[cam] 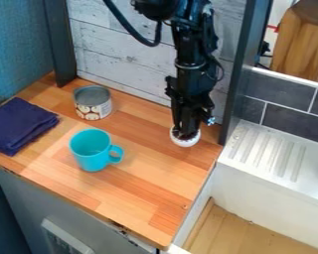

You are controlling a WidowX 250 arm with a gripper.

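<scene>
White round object is at the claw, whose grip I cannot tell; check it carefully before any lifting

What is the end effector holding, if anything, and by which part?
The end effector is down at a small white round object, hiding part of its top. Whether it holds the object, and by which part, cannot be told from this view.

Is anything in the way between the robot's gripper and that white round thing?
Nothing visible: the gripper is right down at the white round object. The teal mug and open can stand off to one side.
</scene>
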